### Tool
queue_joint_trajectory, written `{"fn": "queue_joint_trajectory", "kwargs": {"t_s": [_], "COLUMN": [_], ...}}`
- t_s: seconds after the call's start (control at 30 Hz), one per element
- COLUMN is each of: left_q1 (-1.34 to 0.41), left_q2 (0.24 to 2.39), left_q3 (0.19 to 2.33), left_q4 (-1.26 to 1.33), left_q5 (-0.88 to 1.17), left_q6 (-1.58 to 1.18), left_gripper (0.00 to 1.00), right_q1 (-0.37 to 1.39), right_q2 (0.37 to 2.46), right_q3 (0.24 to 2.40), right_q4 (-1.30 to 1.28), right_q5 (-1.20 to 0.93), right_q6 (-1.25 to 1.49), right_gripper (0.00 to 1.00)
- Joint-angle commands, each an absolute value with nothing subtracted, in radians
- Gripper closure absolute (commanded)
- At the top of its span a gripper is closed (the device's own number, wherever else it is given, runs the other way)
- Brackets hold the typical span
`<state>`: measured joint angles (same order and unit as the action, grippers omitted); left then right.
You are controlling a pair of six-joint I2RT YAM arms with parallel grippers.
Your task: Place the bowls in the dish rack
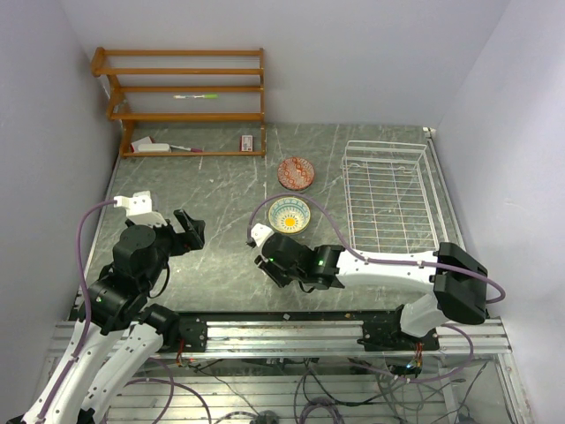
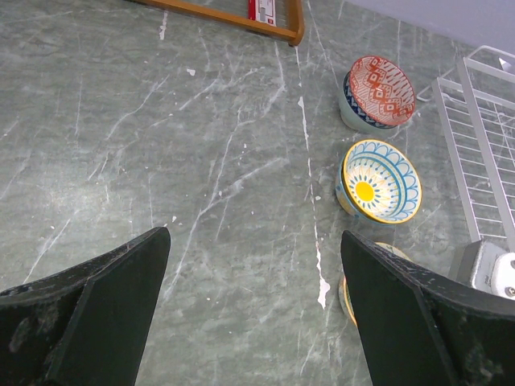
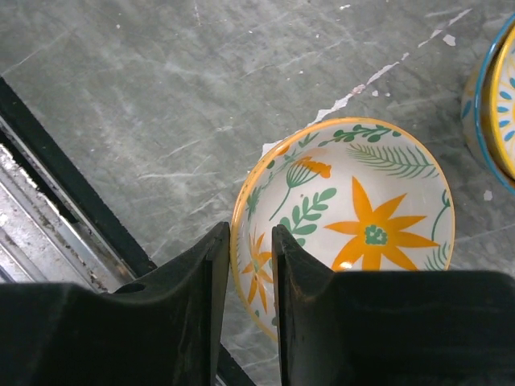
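An orange floral bowl (image 3: 362, 217) sits upright on the grey table. My right gripper (image 3: 248, 233) straddles its near rim, one finger outside and one inside, jaws slightly apart with a gap showing at the inner finger. A sliver of that floral bowl (image 2: 348, 293) peeks from behind my left gripper's right finger. Just beyond stands a teal-yellow bowl (image 1: 290, 215), and past it a red-brown bowl (image 1: 296, 173). The white wire dish rack (image 1: 388, 190) lies to their right with nothing in it. My left gripper (image 2: 253, 237) hangs open over bare table at the left.
A brown wooden shelf unit (image 1: 185, 97) holding small items stands at the back left. The metal rail (image 3: 48, 201) runs along the near table edge, close in front of the floral bowl. The right arm's white link (image 2: 491, 269) lies beside the rack.
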<state>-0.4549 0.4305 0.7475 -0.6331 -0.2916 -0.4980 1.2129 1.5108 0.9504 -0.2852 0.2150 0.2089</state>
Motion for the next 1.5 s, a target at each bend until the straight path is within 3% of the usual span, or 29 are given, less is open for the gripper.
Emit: {"fn": "queue_joint_trajectory", "kwargs": {"t_s": [0.0, 0.4, 0.57, 0.67, 1.23, 1.47], "left_q1": [-0.449, -0.449, -0.449, -0.449, -0.449, -0.449], "left_q2": [0.419, 0.419, 0.419, 0.419, 0.417, 0.417], "left_q3": [0.781, 0.781, 0.781, 0.781, 0.781, 0.781], "left_q4": [-0.63, -0.63, -0.63, -0.629, -0.63, -0.63], "left_q5": [-0.291, -0.288, -0.287, -0.287, -0.288, -0.29], "left_q6": [-0.496, -0.494, -0.494, -0.495, -0.495, -0.495], "left_gripper": [0.02, 0.02, 0.02, 0.02, 0.02, 0.02], "right_q1": [1.216, 1.217, 1.217, 1.219, 1.219, 1.218], "right_q2": [1.51, 1.526, 1.546, 1.545, 1.559, 1.561], "right_q3": [0.96, 0.956, 0.957, 0.956, 0.945, 0.95], "right_q4": [-0.26, -0.255, -0.246, -0.24, -0.231, -0.238], "right_q5": [0.193, 0.173, 0.163, 0.16, 0.171, 0.184], "right_q6": [0.213, 0.222, 0.235, 0.238, 0.242, 0.245], "right_gripper": [0.72, 0.75, 0.53, 0.49, 0.65, 0.77]}}
